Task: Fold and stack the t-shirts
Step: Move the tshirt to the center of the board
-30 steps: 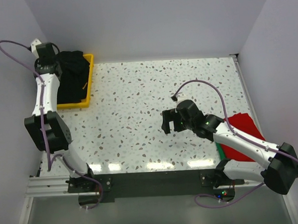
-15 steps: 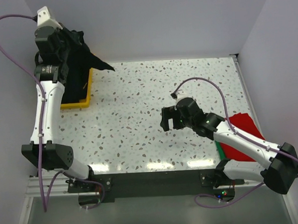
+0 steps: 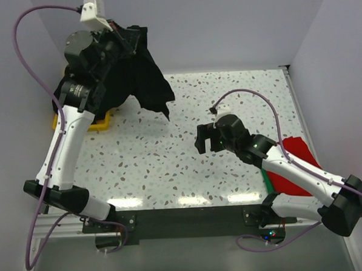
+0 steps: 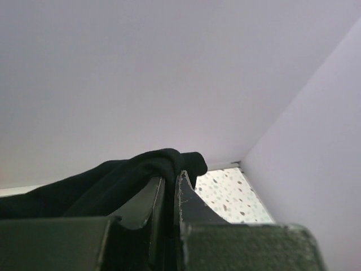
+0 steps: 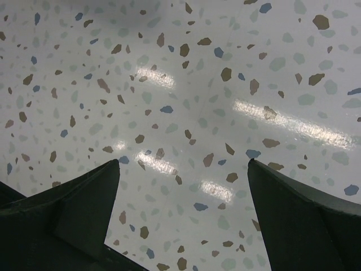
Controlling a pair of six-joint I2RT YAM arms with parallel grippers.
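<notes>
- The left gripper (image 4: 171, 178) is raised high over the far-left corner. Its jaws are pinched nearly together on a bunched fold of a black t-shirt (image 3: 139, 83), and the wrist view shows the cloth rolled over the fingertips.
- The black t-shirt hangs from that single pinch. From above it fans out below the grip, one side draping over the yellow bin (image 3: 100, 123) and the other ending in a loose corner that points toward the middle of the table (image 3: 170, 166).
- The pictures do not show whether the lowest edge has cleared the bin.
- The right gripper (image 5: 183, 164) hovers low over bare speckled table with its jaws spread wide and nothing between them.
- The relation that matters is that the loose corner lies to the left of the right gripper and farther from the bases, with open table between them. The right arm is the nearer free arm, since the left one is taken up with holding.
- The cloth's long axis appears to run from the high pinch down toward that corner, so a second grip there would likely stretch the shirt flat for laying out.
- A red t-shirt (image 3: 297, 157) lies at the table's right edge, partly under the right arm and well apart from the black one.
- Judged from this, the fold of this shirt has not yet begun, and it is only being carried out for spreading.
</notes>
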